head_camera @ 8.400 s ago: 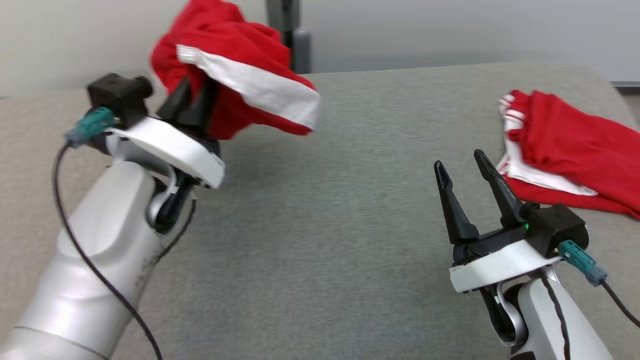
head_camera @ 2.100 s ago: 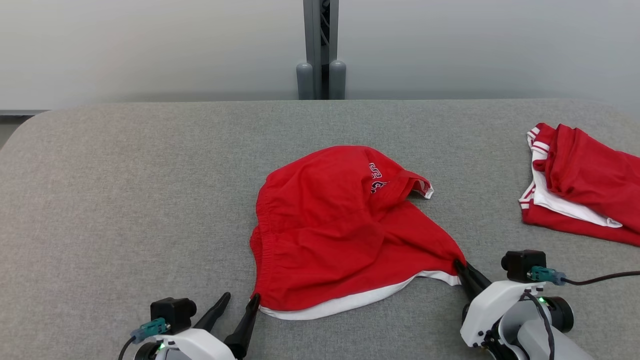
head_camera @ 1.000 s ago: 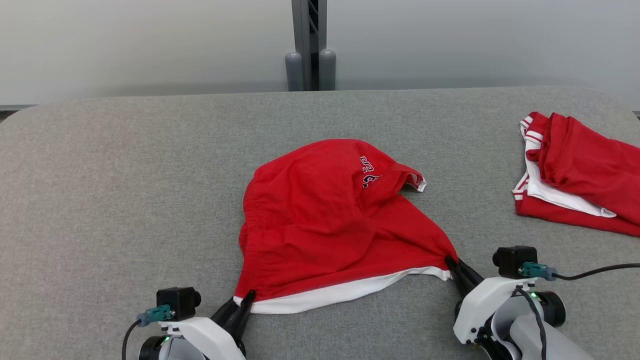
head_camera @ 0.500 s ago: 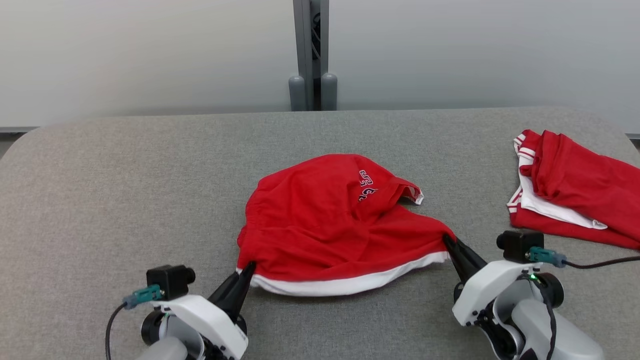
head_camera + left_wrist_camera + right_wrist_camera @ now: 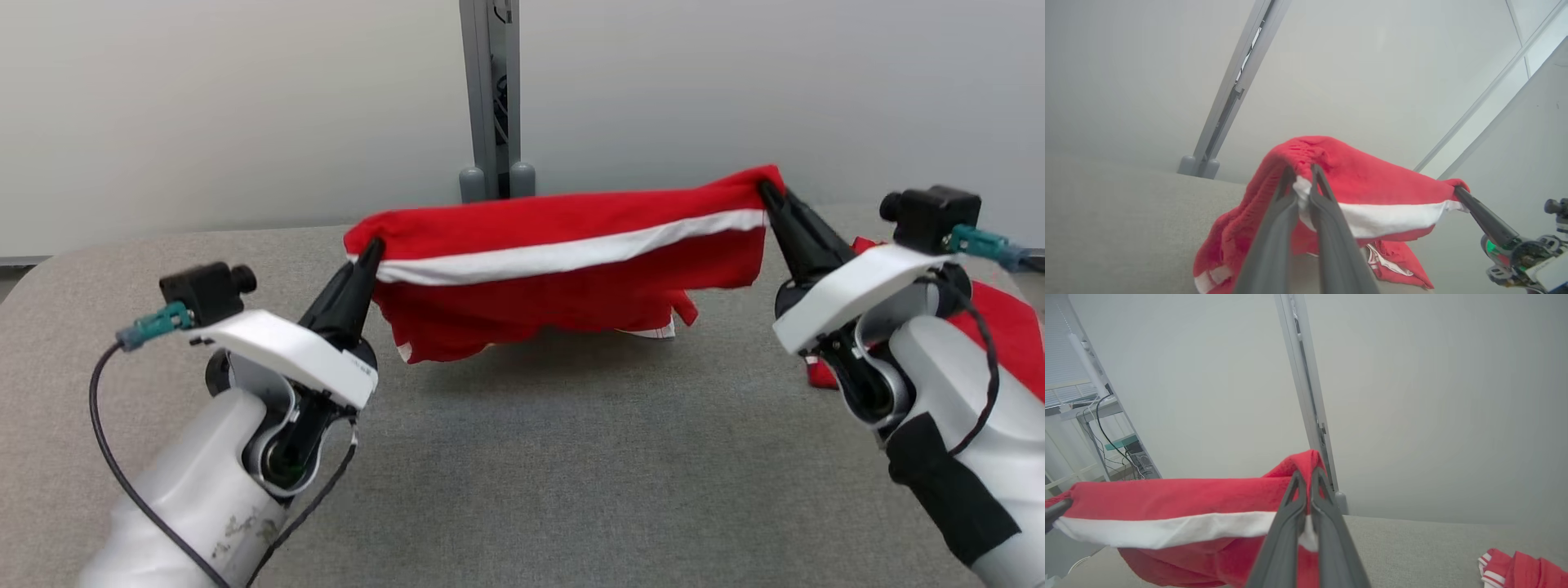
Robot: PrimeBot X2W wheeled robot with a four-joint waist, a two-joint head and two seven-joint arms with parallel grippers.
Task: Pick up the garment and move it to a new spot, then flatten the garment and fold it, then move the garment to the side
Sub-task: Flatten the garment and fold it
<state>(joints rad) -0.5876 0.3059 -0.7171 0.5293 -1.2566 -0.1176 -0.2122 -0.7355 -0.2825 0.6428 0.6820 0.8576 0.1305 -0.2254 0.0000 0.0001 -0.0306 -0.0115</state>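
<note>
Currently the garment (image 5: 571, 220) hangs stretched above the surface (image 5: 522, 457), its white-banded edge pinched at either end by my left claw (image 5: 372, 245) and right claw (image 5: 765, 188), both clenched on cloth. Each bite looks shallow, so a sharp tug could slip a corner; the bunched lower half may land creased or reach the other red clothes (image 5: 1020, 327) nearby.

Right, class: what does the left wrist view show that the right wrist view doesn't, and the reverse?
Left wrist view: the right gripper's wrist, green light on, and a striped hem hanging low. Right wrist view: a shelf with cables. Both: red shorts pinched by the left gripper, the grey post.
</note>
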